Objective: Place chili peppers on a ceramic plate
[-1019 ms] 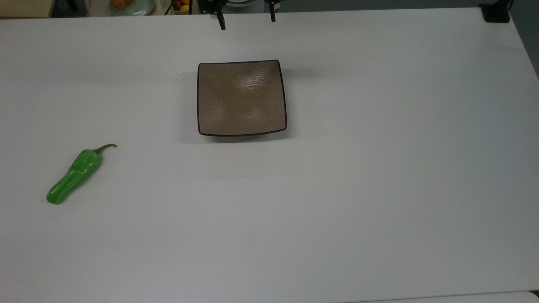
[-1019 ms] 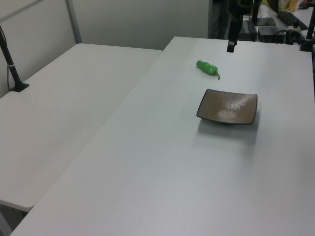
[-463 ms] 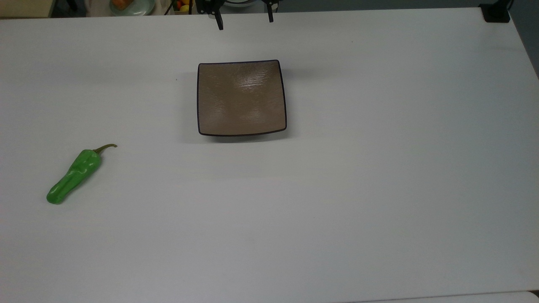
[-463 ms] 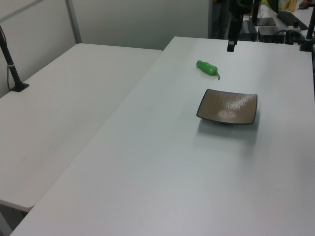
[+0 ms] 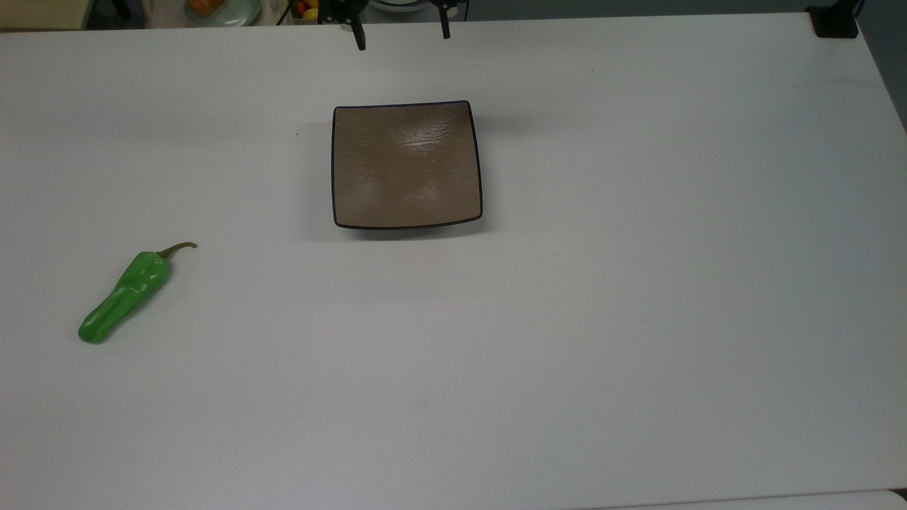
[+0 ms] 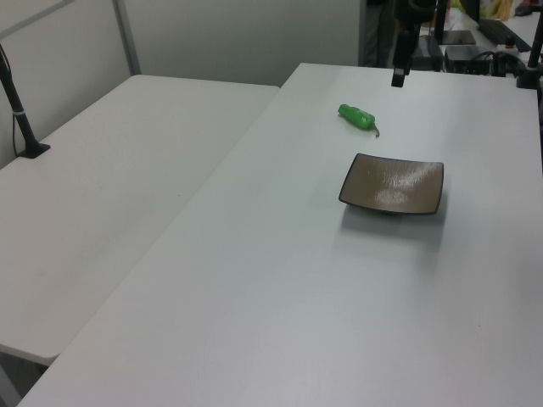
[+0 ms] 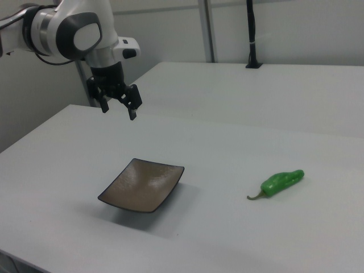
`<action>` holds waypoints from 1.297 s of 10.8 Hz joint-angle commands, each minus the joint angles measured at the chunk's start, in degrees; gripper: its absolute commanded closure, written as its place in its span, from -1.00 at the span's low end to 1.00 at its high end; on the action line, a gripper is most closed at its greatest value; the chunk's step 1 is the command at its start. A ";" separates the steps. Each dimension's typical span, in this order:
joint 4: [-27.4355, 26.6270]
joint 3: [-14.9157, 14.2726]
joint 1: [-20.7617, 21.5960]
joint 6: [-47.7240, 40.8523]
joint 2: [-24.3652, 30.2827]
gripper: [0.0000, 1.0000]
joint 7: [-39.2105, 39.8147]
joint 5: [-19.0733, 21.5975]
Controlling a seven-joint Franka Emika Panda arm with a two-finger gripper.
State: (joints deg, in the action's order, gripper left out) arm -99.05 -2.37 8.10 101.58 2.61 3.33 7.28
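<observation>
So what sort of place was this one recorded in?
Likely a lab or office workspace: a robot arm over plain white tables, a black stand behind, staged chili pepper and plate.

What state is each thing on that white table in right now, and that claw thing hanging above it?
Chili pepper: lying flat on the table, apart from the plate, untouched.
Ceramic plate: upright on the table, nothing on it.
End effector: open, holding nothing, hanging in the air above the table beyond the plate.
</observation>
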 commanded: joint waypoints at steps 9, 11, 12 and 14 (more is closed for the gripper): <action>19.06 -3.59 -8.45 -1.48 -16.65 -1.00 -11.83 -2.09; 20.13 -3.95 -10.37 0.71 -18.86 -1.00 -13.96 -2.09; 20.04 -3.95 -11.52 2.20 -19.39 -1.00 -14.84 -2.09; 20.04 -4.04 -13.80 4.75 -21.75 -1.00 -15.72 -2.09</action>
State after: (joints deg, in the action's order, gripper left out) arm -80.40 -6.26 -3.90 103.95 -16.40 -10.20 5.96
